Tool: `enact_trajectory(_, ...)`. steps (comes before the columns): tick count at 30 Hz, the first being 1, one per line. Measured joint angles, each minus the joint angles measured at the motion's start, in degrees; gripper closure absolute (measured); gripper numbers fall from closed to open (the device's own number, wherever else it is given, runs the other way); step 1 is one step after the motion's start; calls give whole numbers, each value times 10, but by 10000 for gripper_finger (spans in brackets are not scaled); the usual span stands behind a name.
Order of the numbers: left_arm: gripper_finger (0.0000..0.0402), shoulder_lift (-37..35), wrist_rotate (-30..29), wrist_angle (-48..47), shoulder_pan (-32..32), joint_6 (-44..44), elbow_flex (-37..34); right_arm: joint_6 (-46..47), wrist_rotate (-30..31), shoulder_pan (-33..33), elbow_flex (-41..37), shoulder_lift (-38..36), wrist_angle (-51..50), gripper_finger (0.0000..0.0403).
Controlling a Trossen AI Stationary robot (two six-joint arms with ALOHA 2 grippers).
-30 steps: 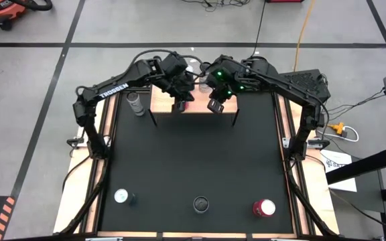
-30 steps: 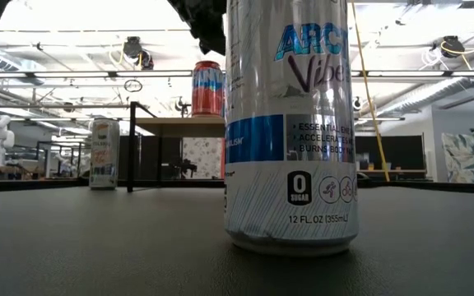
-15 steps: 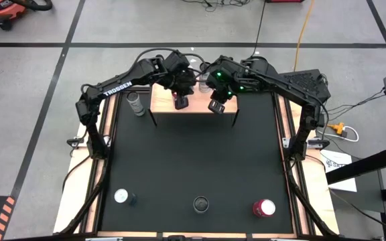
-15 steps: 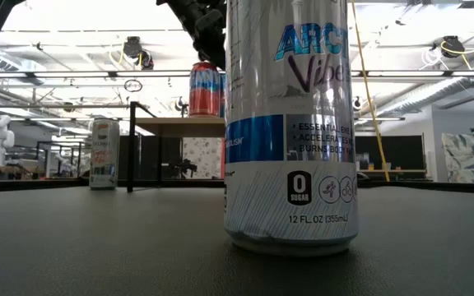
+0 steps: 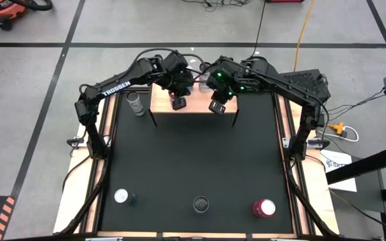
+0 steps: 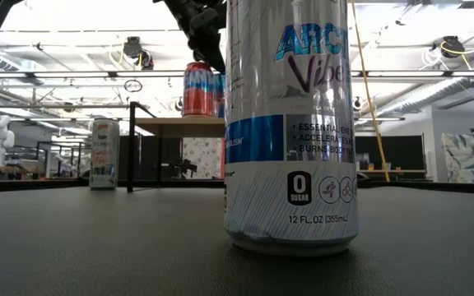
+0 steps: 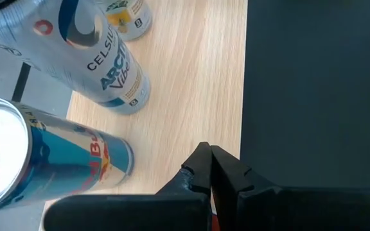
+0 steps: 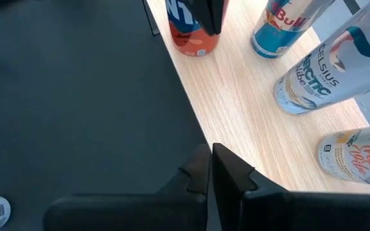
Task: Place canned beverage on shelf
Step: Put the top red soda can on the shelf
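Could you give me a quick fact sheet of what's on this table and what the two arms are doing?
Shelf: light-wood shelf at the far edge of the black table
On shelf: orange can, Red Bull can, Celsius can, pale Tropical can
Beside shelf: grey can
Near edge: silver-topped can, dark-topped can, red-topped can
Left gripper: shut, empty, over the shelf by the orange can
Right gripper: shut, empty, over the shelf's front edge

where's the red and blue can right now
The red and blue can stands on the shelf at the table's far edge, near the board's front edge, next to the Red Bull can, under the left hand.
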Motion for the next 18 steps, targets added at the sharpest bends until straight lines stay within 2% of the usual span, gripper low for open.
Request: enact_trajectory(18, 398, -16, 0, -67, 27, -2, -1, 6, 0, 1, 0, 0, -3, 403)
